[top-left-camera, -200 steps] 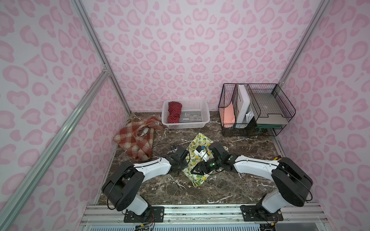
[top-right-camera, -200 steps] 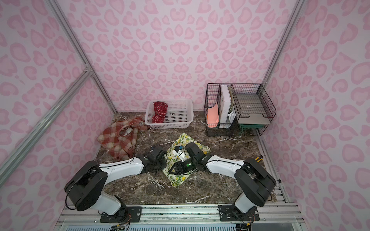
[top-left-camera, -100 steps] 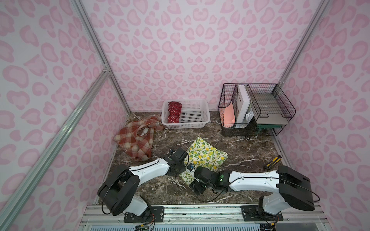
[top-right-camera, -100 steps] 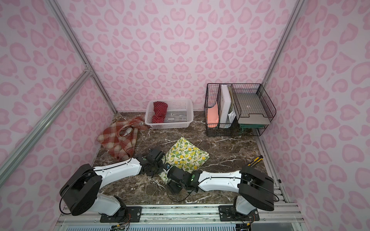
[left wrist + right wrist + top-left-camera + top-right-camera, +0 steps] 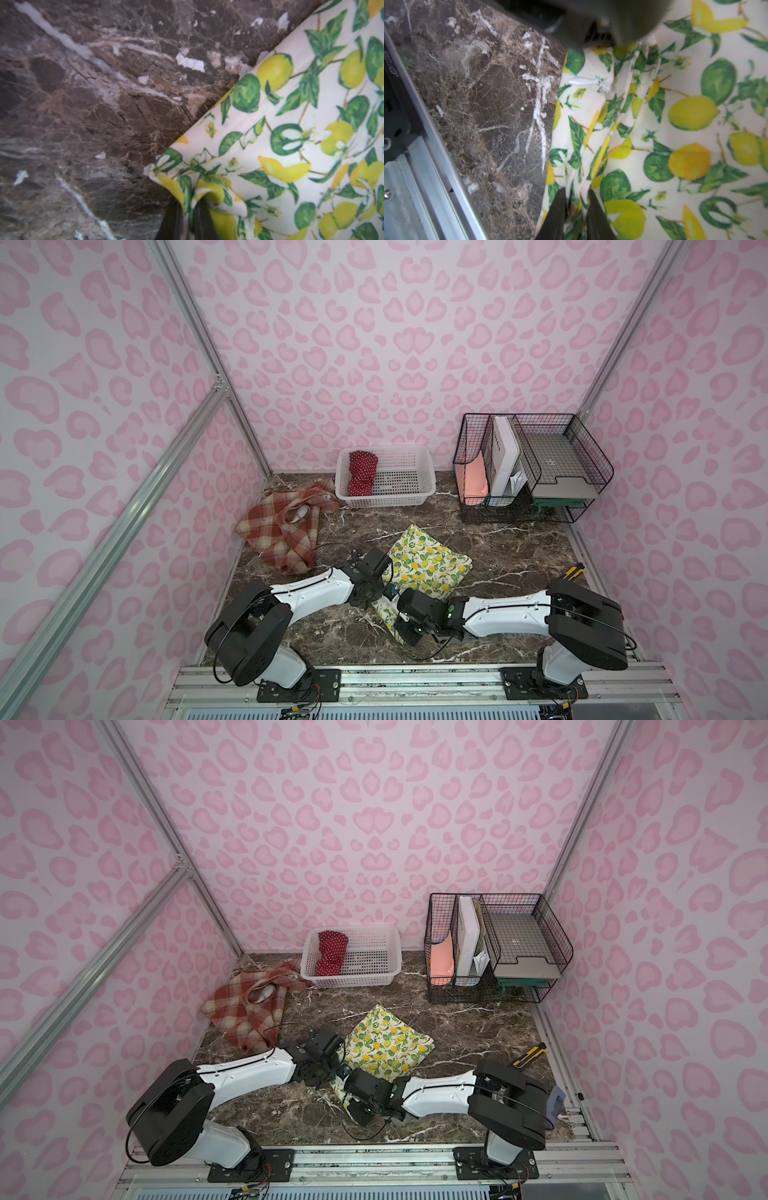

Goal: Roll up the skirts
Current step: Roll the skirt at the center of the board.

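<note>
The lemon-print skirt [image 5: 430, 564] [image 5: 388, 1046] lies spread at the middle of the marble table. My left gripper [image 5: 384, 596] [image 5: 188, 204] is shut on a bunched fold at the skirt's left edge [image 5: 291, 133]. My right gripper [image 5: 405, 630] [image 5: 577, 193] is closing on gathered folds at the skirt's near corner [image 5: 654, 128]. The plaid skirt [image 5: 282, 531] [image 5: 249, 1006] lies crumpled at the back left. The red polka-dot skirt [image 5: 361, 472] [image 5: 330, 952] rests rolled in the white basket [image 5: 399, 499] [image 5: 365, 981].
A black wire organiser [image 5: 532, 472] [image 5: 498, 952] with papers and trays stands at the back right. A yellow-and-black tool [image 5: 573, 571] [image 5: 530, 1054] lies near the right edge. The metal front rail [image 5: 425, 145] runs close to my right gripper.
The right gripper left the skirt's middle, swung to its near corner and is closing on the cloth there. The skirt now lies slightly nearer the front. The left gripper has kept its hold.
</note>
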Tool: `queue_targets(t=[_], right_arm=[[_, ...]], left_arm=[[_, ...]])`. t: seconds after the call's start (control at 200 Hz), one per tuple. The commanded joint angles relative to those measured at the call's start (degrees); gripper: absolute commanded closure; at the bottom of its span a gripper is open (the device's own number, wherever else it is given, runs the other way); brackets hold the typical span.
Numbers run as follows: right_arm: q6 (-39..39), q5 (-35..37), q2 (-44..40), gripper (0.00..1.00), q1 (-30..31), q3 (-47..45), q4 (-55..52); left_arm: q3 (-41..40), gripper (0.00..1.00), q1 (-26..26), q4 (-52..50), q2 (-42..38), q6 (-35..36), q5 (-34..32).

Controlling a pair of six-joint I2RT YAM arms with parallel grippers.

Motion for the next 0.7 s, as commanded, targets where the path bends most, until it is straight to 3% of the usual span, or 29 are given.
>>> queue_targets(t=[0.0,0.195,0.395,0.505,0.695], right_arm=[[2.0,-6.9,-0.1,0.98,-2.8,-2.3,4.0],[6.8,-23.5,0.4,1.0,-12.4,-9.5,14.5],[11.1,-37.2,6.8,1.0,-18.6,-13.3,24.7],[10.5,-36.9,8.5,1.0,-19.3,-12.6,22.5],[9.7,-36.9,8.4,1.0,-21.2,-13.1,21.2]], left_arm=[[-0.7,1.0,-0.1,-3.7,0.1,-0.3,1.4],[-0.7,1.0,-0.1,-4.9,-0.6,-0.7,0.1],[-1.0,0.7,0.0,-3.6,0.4,-1.4,-0.1],[-0.9,0.59,-0.1,-3.4,0.7,-1.3,-0.3],[-2.2,0.57,-0.1,-3.0,0.2,-0.5,0.4]])
